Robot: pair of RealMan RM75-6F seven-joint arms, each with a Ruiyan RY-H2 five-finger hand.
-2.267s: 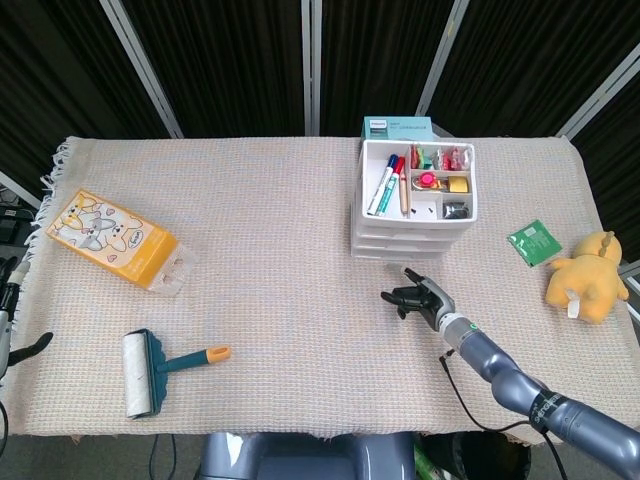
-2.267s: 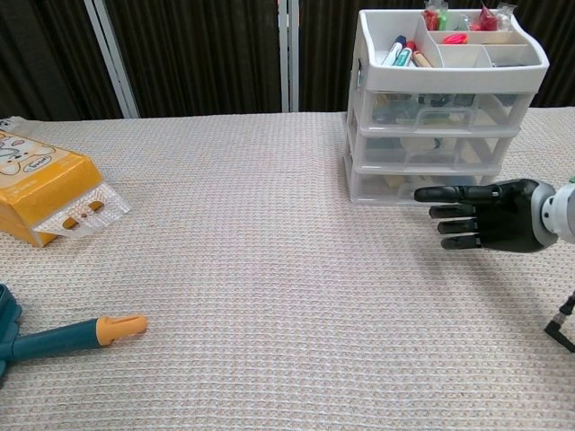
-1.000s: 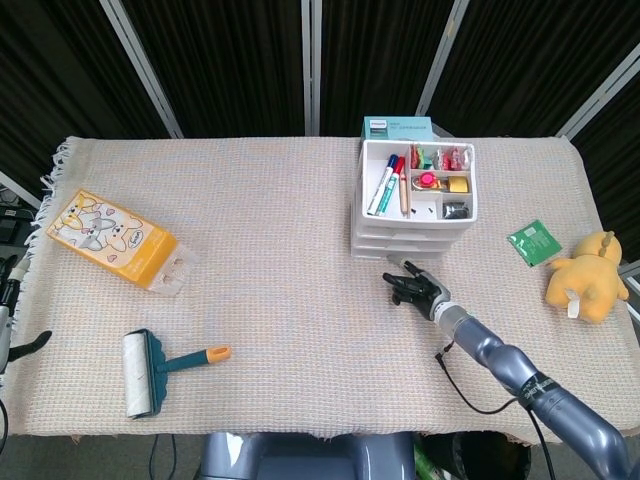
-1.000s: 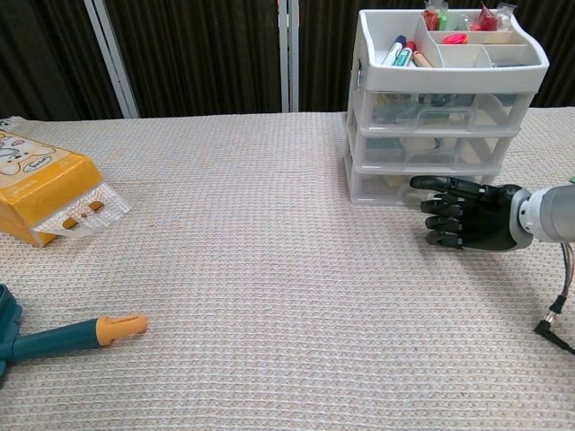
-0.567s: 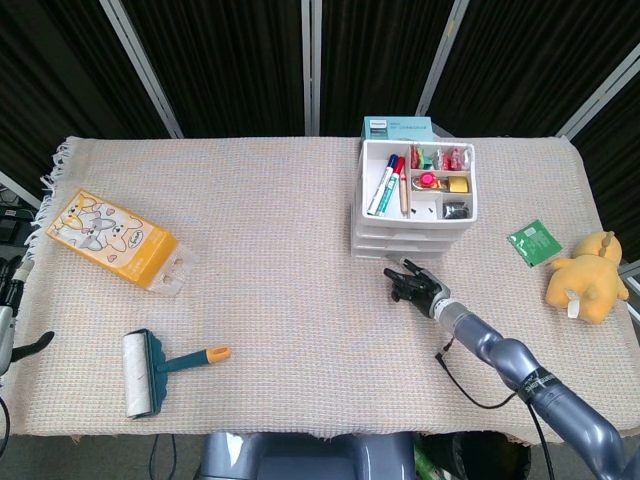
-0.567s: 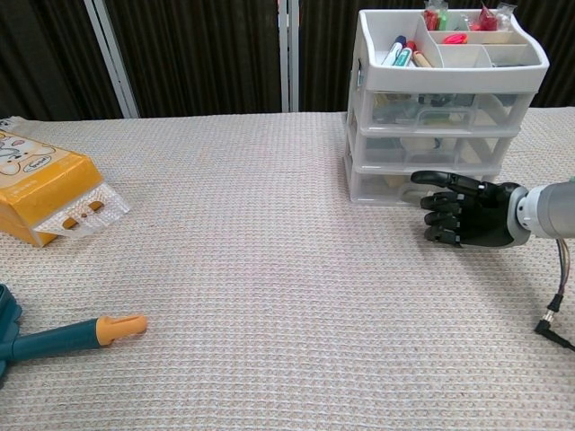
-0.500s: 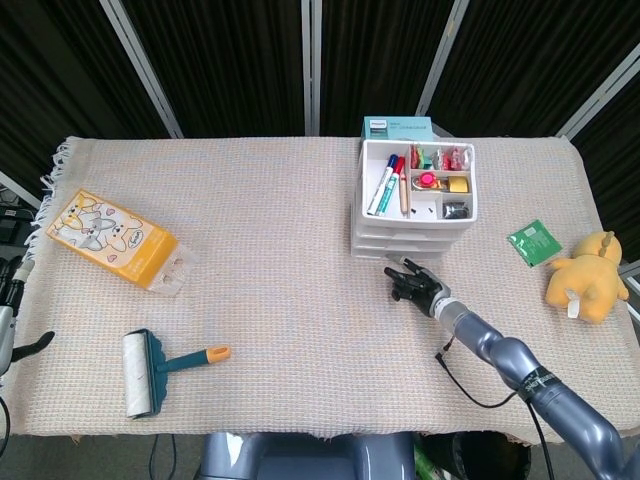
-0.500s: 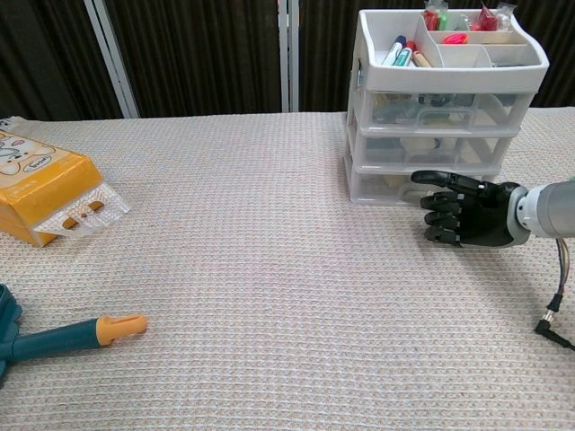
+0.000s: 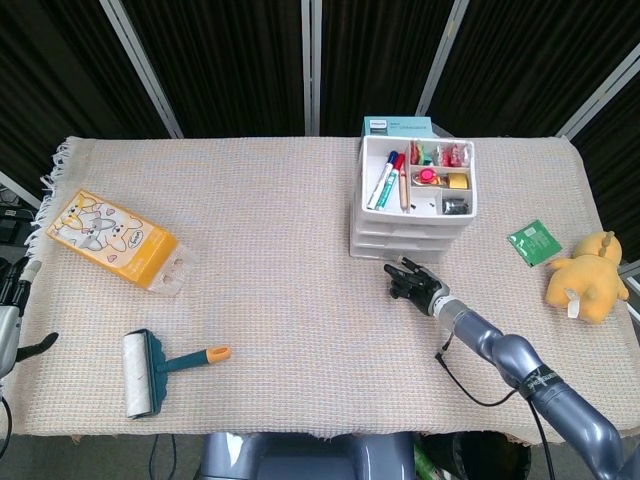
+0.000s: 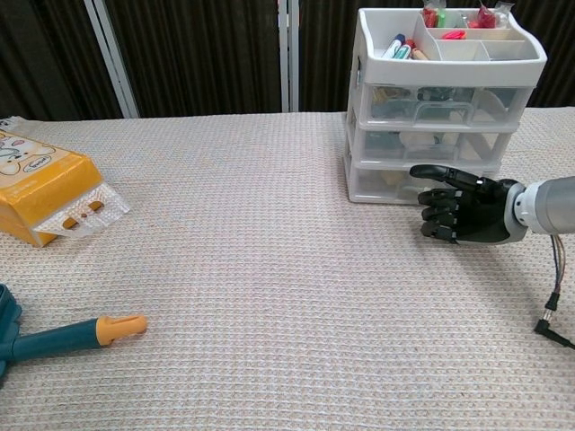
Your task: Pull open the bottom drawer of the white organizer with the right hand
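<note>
The white organizer [image 9: 412, 200] [image 10: 440, 108] stands at the back right of the cloth, with three stacked drawers under a top tray of pens and small items. Its bottom drawer [image 10: 391, 184] [image 9: 392, 250] sits flush with the frame. My right hand [image 9: 412, 283] [image 10: 463, 215] hovers low over the cloth just in front of that drawer. Its fingers are partly bent and its uppermost fingertip [image 10: 419, 171] is at the drawer front. It holds nothing. Only a sliver of my left hand [image 9: 10, 325] shows at the far left edge.
A yellow box [image 9: 115, 238] [image 10: 45, 193] lies at the left, a lint roller [image 9: 150, 370] near the front left. A green packet [image 9: 535, 242] and yellow plush [image 9: 588, 277] lie right of the organizer, a teal box [image 9: 397, 127] behind it. A black cable [image 10: 557, 328] trails beneath my right wrist.
My right hand has moved up to the bottom drawer and bent its fingers. The organizer has shifted slightly back and looks a little tipped. The drawer stays in.
</note>
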